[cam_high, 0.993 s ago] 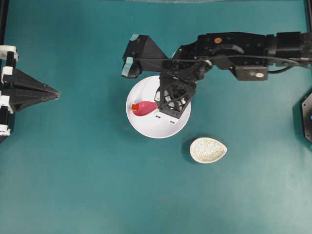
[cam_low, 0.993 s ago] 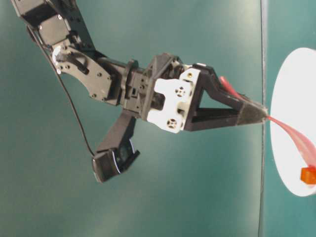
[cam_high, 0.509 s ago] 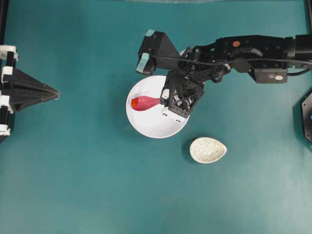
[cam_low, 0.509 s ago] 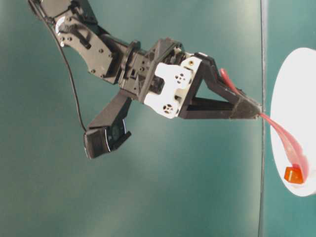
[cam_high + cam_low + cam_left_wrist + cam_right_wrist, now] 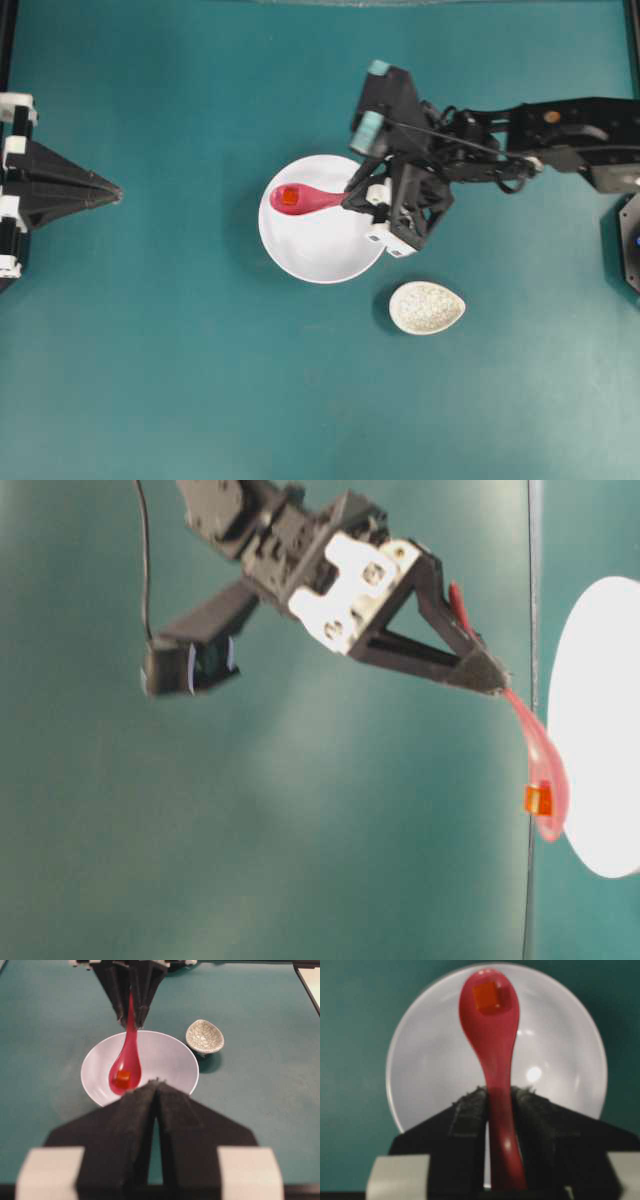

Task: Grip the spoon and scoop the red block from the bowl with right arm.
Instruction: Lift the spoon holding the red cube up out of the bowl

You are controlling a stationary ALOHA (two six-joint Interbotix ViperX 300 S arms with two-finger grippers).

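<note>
At the far left of the overhead view the left pincer (image 5: pixel 112 190) rests over the worktop (image 5: pixel 180 380), its two fingers pressed together into a point, holding nothing; its rear is cut off by the frame edge. It points toward the bowl (image 5: pixel 315 255), which sits well apart from it.

Next comes the spoon (image 5: pixel 305 199). Its long axis runs left to right in the overhead view, scoop end at the left, away from the right pincer (image 5: pixel 355 195), handle end leading back into it. The scoop hangs over the upper left part of the bowl, and in the table-level view it is lifted clear of the bowl's white surface, slanting down from the fingertips. The block (image 5: pixel 289 197) sits in the scoop, at the far end from the right pincer and straight out ahead of it.

The right pincer is clamped on the spoon's handle; in the right wrist view the handle passes between the two black fingers (image 5: pixel 466 1115) and its tail is cut off at the bottom edge. The table-level view is blurred around the arm, and the bowl there is cut off at the right edge.

To the right and below the right pincer, a small speckled dish (image 5: pixel 427 307) lies on the worktop, apart from the bowl.
</note>
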